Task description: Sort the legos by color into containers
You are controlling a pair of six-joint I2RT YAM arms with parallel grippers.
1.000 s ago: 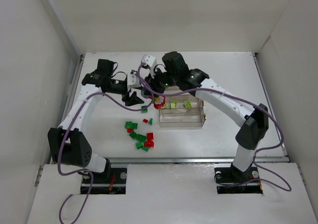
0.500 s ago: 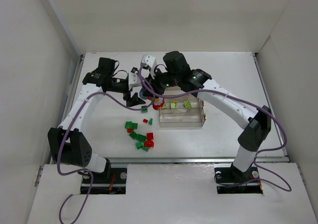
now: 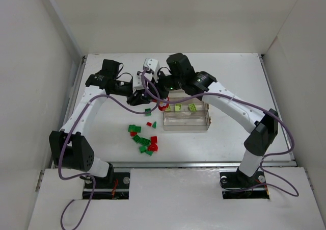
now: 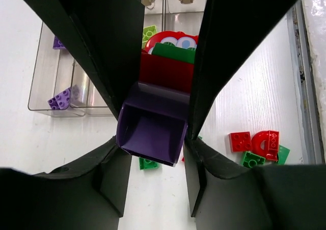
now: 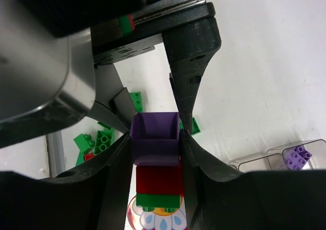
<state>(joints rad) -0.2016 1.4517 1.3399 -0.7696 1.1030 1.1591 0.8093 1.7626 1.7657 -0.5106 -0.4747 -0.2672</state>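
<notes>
Our left gripper [image 4: 153, 119] and right gripper [image 5: 155, 156] are both clamped on one lego stack [image 4: 165, 73], which runs purple, red, green, then a round piece with eyes. We hold it just beside the left end of the divided tray [image 3: 186, 122]. Loose green and red legos [image 3: 144, 139] lie on the table [image 3: 229, 77] nearer our bases.

White table [image 3: 229, 72], matte, fills the middle. White walls close it in: back wall [image 3: 168, 16] at 12 o'clock, left panel [image 3: 30, 87] at 9 o'clock, right panel [image 3: 305, 87] at 3 o'clock. Metal rail [image 3: 204, 164] runs along the table edge at 6 o'clock, with a white board [image 3: 173, 199] below it. Light even, shadows soft.
</notes>
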